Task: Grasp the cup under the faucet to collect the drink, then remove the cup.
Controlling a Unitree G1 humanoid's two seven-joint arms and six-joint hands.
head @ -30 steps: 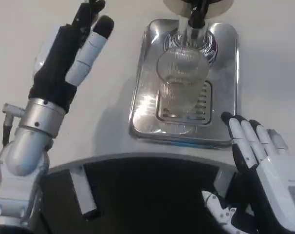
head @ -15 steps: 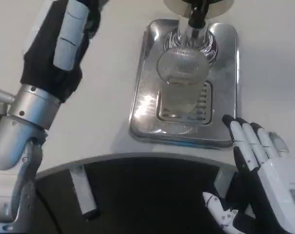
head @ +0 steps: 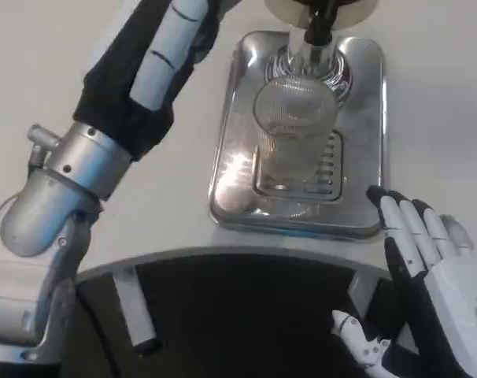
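Clear ribbed cup [head: 295,130] standing on a metal drip tray [head: 364,142] under a faucet [head: 316,24], with a robot hand on either side.

The cup sits on the tray's slotted grate [head: 330,169], directly beneath the faucet spout; whether it holds any liquid cannot be told. The tray rests on the white desk [head: 427,102]. The left robot hand [head: 156,59] hangs above the desk just left of the tray, apart from the cup, fingers extended and holding nothing. The right robot hand [head: 423,252] lies below the tray's near right corner, fingers apart and empty, also clear of the cup.
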